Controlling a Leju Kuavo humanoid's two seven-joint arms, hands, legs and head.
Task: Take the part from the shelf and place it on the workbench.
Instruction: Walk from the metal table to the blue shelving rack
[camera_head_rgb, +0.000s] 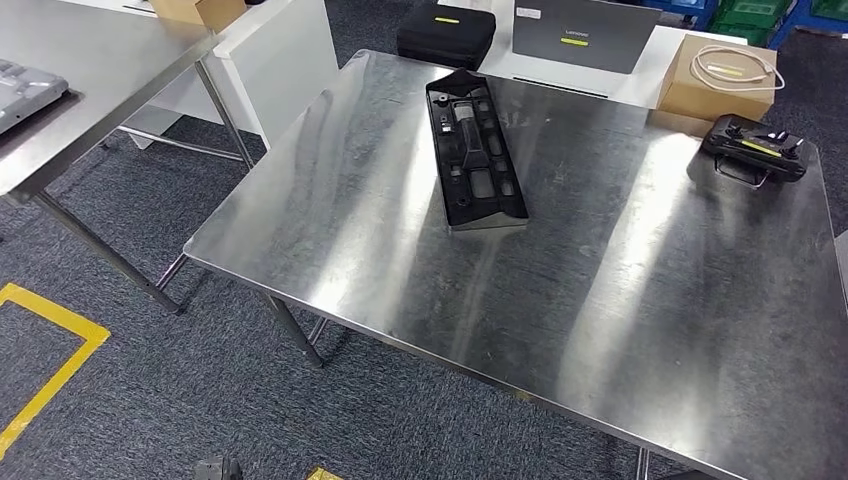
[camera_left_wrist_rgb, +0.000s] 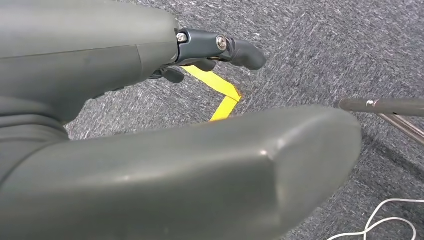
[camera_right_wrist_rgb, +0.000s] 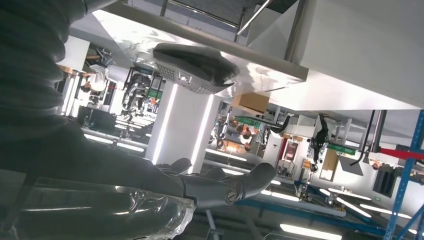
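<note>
Brushed steel covers the worktop (camera_head_rgb: 600, 300), and the part (camera_head_rgb: 473, 150), a long black moulded tray with recesses, lies flat on it toward the far side, near the middle, touched by neither hand. At the worktop's far right corner sits a black handheld controller (camera_head_rgb: 755, 147), well apart from the part. Beyond the far edge stand a black case (camera_head_rgb: 446, 35), a grey laptop (camera_head_rgb: 584, 32) and a cardboard box (camera_head_rgb: 718, 80) with a coiled white cable on top. The left hand (camera_left_wrist_rgb: 215, 50) hangs over grey carpet (camera_left_wrist_rgb: 320, 45) crossed by yellow floor tape (camera_left_wrist_rgb: 220, 90); its fingers are spread and it grasps nothing. The right hand (camera_right_wrist_rgb: 220, 182) is likewise released, fingers extended and apart, nothing in it.
</note>
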